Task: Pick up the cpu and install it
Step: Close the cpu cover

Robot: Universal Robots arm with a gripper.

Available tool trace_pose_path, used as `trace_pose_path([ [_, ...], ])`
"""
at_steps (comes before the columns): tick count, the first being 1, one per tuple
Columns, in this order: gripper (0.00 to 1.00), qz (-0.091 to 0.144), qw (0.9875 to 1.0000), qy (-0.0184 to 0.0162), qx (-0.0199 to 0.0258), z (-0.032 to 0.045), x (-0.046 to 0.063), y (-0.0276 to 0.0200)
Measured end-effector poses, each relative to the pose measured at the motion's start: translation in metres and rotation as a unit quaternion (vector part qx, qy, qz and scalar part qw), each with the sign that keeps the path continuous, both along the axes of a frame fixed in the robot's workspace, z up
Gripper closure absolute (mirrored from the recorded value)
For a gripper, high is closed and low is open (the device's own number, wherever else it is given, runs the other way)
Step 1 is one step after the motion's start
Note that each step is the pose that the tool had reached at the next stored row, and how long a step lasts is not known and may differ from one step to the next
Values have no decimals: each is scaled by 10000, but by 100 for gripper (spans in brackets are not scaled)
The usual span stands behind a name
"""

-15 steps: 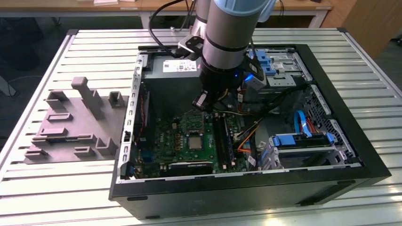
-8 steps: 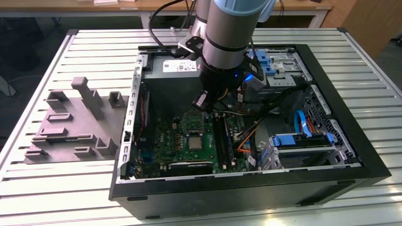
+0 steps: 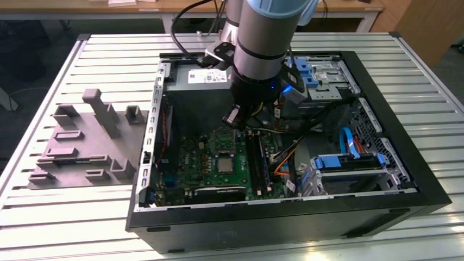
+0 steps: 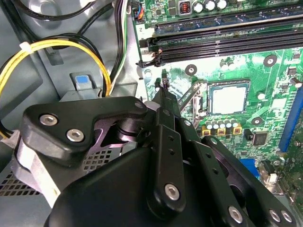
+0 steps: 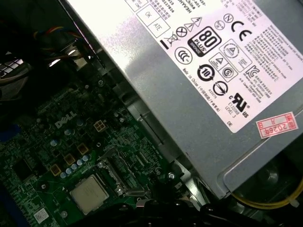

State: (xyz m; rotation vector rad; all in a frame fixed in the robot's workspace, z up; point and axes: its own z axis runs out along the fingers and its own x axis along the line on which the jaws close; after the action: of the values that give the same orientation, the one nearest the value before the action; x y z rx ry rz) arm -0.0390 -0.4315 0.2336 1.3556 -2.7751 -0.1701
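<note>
End effector: the end effector [image 4: 163, 90] hangs inside the open computer case [image 3: 406, 163], above the motherboard [image 3: 217, 163] and beside the power supply [image 5: 189, 80]. In the second wrist view its dark finger links run together to a narrow tip over the board; whether the tips are closed on each other, I cannot tell. Nothing is seen held there.

Cpu: the cpu [image 4: 228, 98] lies flat in the metal-framed socket [image 4: 199, 101] on the motherboard, its pale silvery top facing up. In the first wrist view the cpu [image 5: 89, 194] sits beside the socket's lever, near the small round capacitors [image 5: 75, 165]. In the exterior view the cpu [image 3: 225, 165] is just under the arm's wrist.

Memory slots: long dark slots [image 4: 227, 40] run along the board beside the socket.

Cables: yellow and black cables [image 4: 61, 47] loop over the case wall near the end effector.

Case: stands on the slatted desk [image 3: 58, 228], toward the exterior view's right.

Grey fixture: a moulded grey tray [image 3: 87, 141] rests on the desk at the exterior view's left, apart from the case.
</note>
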Motion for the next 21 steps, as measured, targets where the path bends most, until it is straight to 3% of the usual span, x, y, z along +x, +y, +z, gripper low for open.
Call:
trace_pose_path([
  [5,89,372,9993,0,-1,-1,0,-1],
  [21,89,432,9991,0,4,-1,-1,-1],
])
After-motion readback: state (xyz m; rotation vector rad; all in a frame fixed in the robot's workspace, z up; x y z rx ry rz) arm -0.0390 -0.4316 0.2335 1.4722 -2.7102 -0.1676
